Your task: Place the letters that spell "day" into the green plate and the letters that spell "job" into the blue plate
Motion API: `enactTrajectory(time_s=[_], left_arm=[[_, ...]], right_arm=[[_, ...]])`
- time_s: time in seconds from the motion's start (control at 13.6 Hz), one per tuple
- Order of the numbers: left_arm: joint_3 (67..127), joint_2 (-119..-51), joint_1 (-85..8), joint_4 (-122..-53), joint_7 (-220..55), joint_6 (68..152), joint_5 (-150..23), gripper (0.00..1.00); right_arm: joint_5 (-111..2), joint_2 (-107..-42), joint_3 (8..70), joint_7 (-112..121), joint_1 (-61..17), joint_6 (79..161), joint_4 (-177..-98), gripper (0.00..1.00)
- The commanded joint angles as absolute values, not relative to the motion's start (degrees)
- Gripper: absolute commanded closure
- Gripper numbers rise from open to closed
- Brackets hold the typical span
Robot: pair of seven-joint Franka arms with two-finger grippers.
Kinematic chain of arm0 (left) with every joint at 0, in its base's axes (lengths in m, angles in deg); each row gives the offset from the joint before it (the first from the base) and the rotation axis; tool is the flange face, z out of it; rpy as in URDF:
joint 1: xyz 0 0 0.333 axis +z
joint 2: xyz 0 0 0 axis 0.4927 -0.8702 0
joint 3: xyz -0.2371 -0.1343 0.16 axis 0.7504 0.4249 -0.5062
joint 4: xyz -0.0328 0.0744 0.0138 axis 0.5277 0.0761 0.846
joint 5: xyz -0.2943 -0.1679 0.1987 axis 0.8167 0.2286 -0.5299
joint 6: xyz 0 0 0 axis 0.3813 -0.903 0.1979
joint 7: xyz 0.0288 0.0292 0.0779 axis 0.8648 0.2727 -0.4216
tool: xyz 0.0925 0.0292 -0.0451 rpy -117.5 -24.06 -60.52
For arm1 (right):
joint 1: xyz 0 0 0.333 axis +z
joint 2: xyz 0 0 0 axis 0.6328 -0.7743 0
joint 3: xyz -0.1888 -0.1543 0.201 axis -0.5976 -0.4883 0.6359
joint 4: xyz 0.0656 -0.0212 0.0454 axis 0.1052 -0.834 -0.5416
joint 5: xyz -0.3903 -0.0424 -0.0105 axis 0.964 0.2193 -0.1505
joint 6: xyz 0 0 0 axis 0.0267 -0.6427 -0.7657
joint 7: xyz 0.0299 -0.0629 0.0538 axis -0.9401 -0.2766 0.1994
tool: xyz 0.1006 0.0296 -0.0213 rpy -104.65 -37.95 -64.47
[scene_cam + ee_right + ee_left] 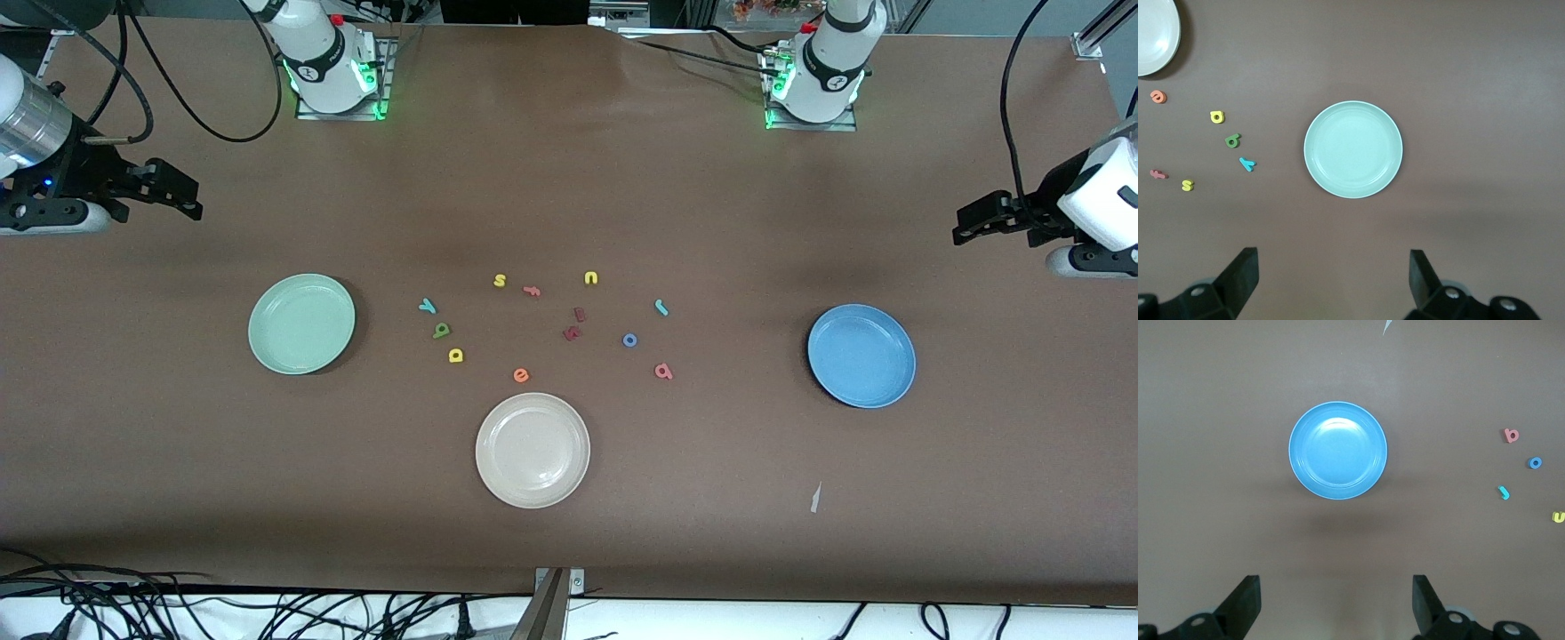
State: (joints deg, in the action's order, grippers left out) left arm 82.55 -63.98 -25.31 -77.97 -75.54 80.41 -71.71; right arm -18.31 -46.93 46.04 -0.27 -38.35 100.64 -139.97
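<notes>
No letter moved yet: both plates bare. Left gripper (965,224) and right gripper (182,191) wait high, jaws apart, empty. Green plate (301,323) at 9 o'clock of the letters, blue plate (861,356) at 3. d (441,331), a (456,356), y (428,307) sit near green; j (661,308), o (629,340), b (663,372) toward blue. Next: descend on 1 letter, pinch precisely.

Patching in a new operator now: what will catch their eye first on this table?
Three round raised-rim plates: a pale mint-green plate toward the right arm's end, a medium-blue plate toward the left arm's end, a cream-white plate nearest the front camera. Tiny coloured foam letters lie scattered between them. The left gripper and right gripper wait open at the table's ends.
</notes>
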Motion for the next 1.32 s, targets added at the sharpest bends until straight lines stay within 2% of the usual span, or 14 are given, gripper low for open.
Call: enactTrajectory(time_s=[0.0, 0.37, 0.59, 0.73, 0.96, 1.25], left_arm=[[82.5, -64.6, -25.6, -76.6, -75.0, 79.8, -72.3, 0.00], [82.5, -64.9, -25.7, -76.4, -75.1, 80.4, -73.2, 0.00], [82.7, -66.7, -26.0, -76.4, -75.6, 80.5, -73.1, 0.00], [82.7, -70.5, -26.2, -76.1, -75.5, 80.5, -72.7, 0.00], [83.6, -75.4, -31.2, -75.8, -78.5, 82.1, -72.1, 0.00], [83.8, -82.1, -39.3, -77.1, -96.9, 92.6, -70.6, 0.00]], right_arm=[[-18.4, -47.2, 46.2, -0.7, -38.5, 99.8, -138.9, 0.00], [-18.4, -47.2, 46.2, -0.5, -38.5, 99.7, -138.9, 0.00], [-18.4, -47.2, 46.2, -0.4, -38.4, 99.5, -138.9, 0.00], [-18.3, -48.2, 46.3, -0.5, -36.9, 99.5, -138.9, 0.00], [-18.2, -52.7, 46.3, -0.5, -31.9, 99.4, -139.0, 0.00], [-18.5, -62.2, 47.6, -0.8, -25.6, 101.6, -140.4, 0.00]])
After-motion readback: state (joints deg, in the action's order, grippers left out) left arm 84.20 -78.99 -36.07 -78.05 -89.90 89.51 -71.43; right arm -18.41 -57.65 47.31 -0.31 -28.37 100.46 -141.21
